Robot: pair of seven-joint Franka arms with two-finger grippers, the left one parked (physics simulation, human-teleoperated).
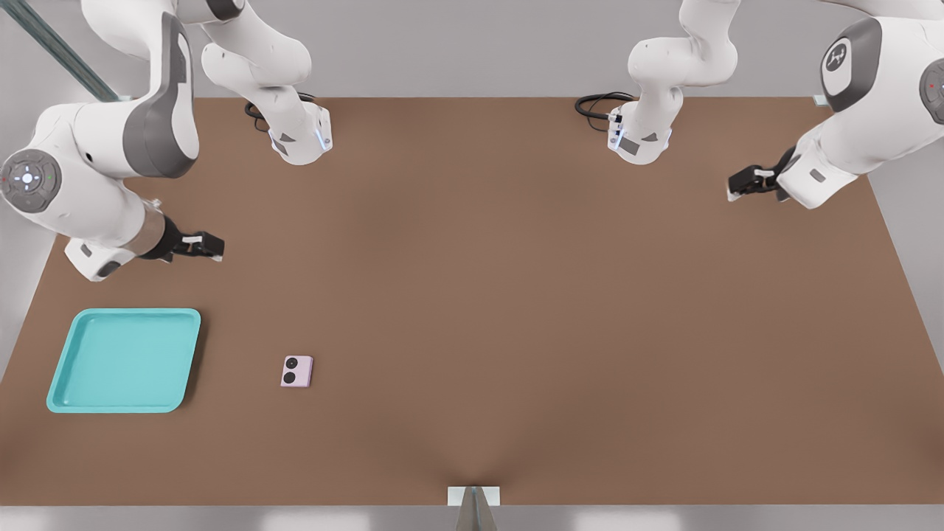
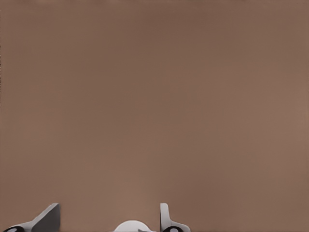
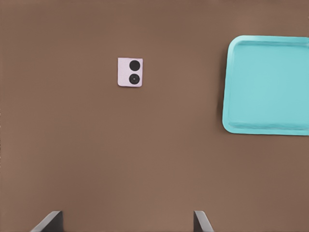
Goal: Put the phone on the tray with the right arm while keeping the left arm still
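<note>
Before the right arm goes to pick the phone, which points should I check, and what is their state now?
1. Phone lies flat on the table, circles facing up: ok.
2. Phone apart from the tray, room to grasp: ok.
3. Tray holds nothing: ok.
4. Gripper open, fingers spread: ok.
5. Gripper over the phone: not ok, it hangs behind the tray, off to the side.

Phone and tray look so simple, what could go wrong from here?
The phone lies flat on the table, so the gripper, open and well away from it, may struggle to catch its thin edges. The tray has a raised rim; carried low, the phone might clip it and slip out.
</note>
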